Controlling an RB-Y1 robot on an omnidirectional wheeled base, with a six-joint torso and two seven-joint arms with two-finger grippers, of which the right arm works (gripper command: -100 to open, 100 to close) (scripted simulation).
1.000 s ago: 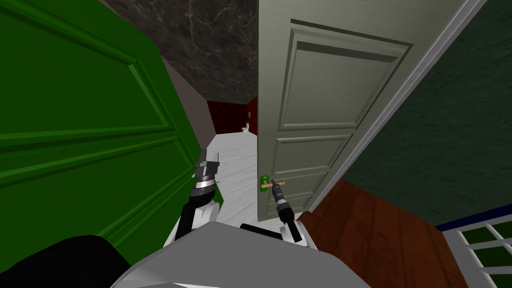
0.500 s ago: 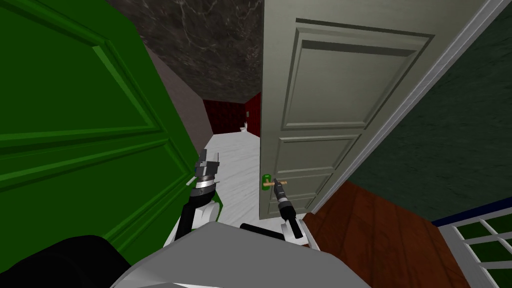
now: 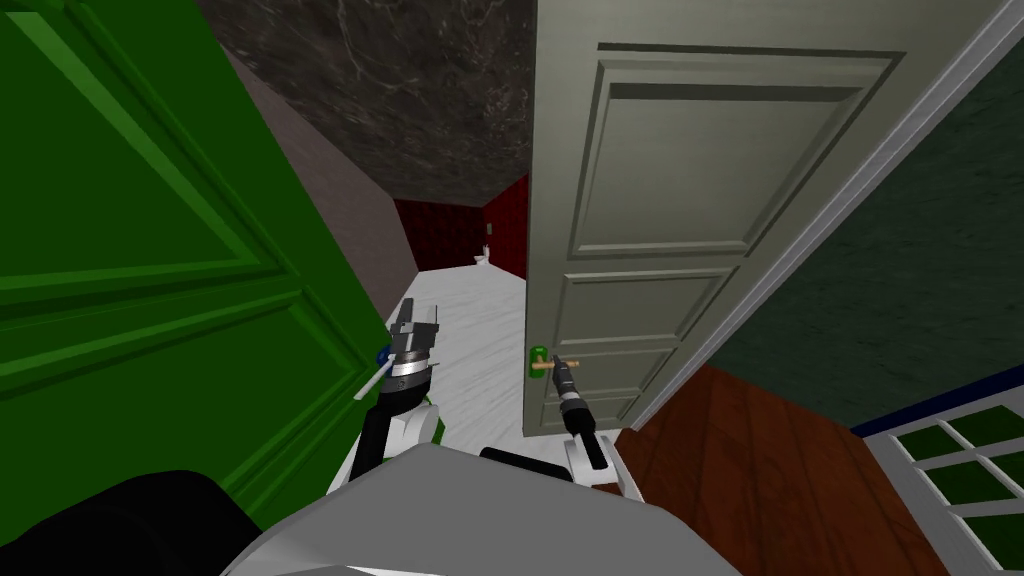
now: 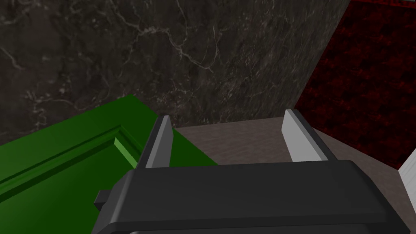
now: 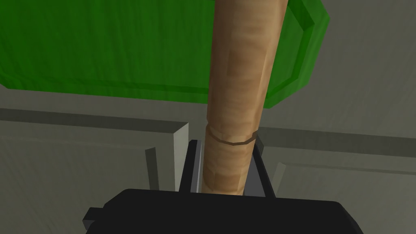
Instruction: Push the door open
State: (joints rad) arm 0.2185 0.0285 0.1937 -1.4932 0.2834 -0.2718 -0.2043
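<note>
The right gripper [image 5: 226, 162] is closed on the wooden handle [image 5: 239, 73], whose round bar is pressed from both sides between the two fingers [image 5: 196, 166], close to its free end. The bar is seen running from the gripper up across a green backplate [image 5: 101, 48], which is fixed flat to the grey door [image 5: 81, 174]. In the head view the same gripper [image 3: 561, 368] is held against the handle [image 3: 546, 365] near the door's free edge, low on the leaf, with the right forearm stretched up to it. The grey door [image 3: 680, 200] is panelled and is found standing ajar, hinged at a white frame [image 3: 830, 220] beside a dark green wall [image 3: 900, 280]. Through the gap a white floor [image 3: 480, 330] is shown leading to a dark red wall [image 3: 505, 225], under a dark marbled surface [image 3: 420, 100]. A reddish wooden floor [image 3: 760, 470] lies at the foot of the frame. The left gripper [image 4: 227, 118] is held open with nothing between its fingers, which are parted wide; it is raised in the gap [image 3: 415, 325] just beside a large green panel [image 3: 150, 250], well apart from the handle.
</note>
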